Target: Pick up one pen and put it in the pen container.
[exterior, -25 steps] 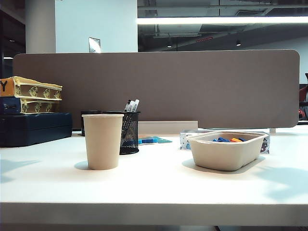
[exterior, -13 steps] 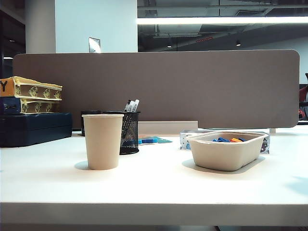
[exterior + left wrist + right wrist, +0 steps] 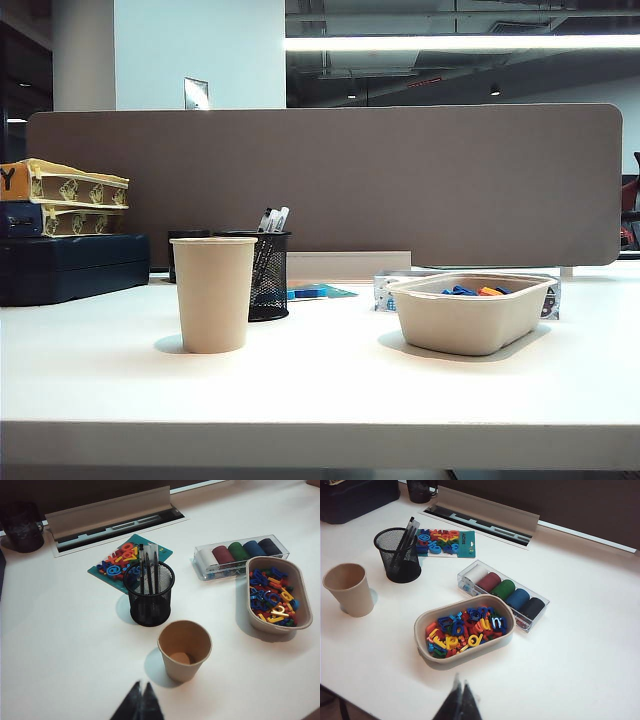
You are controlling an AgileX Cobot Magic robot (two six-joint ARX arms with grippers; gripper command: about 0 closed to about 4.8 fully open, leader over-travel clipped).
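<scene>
Left gripper (image 3: 138, 703): high over the near part of the table, above the paper cup; the two dark fingers are pressed together, with nothing between them.
Right gripper (image 3: 459, 705): high over the near edge of the table, on the tray side; fingers also pressed together, holding nothing.
Exterior view: no arm or gripper is seen there.
Pens (image 3: 149, 570): several black pens stand inside the mesh cup, leaning on its far rim; their light ends rise above the rim. I cannot tell which one is the task's pen.
Mesh cup (image 3: 149, 600): black, upright on the white table (image 3: 330, 385), just in front of the teal card.
Paper cup (image 3: 184, 650): tan, upright, near the mesh cup on the side closer to the arms, not touching it.
Tray (image 3: 463, 631): beige, shallow, full of coloured plastic letters; well apart from the two cups.
Clear box (image 3: 503, 594): just behind the tray, with five coloured rolls in a row.
Teal card (image 3: 445, 541): flat, with coloured letters on it, in front of the cable slot.
</scene>
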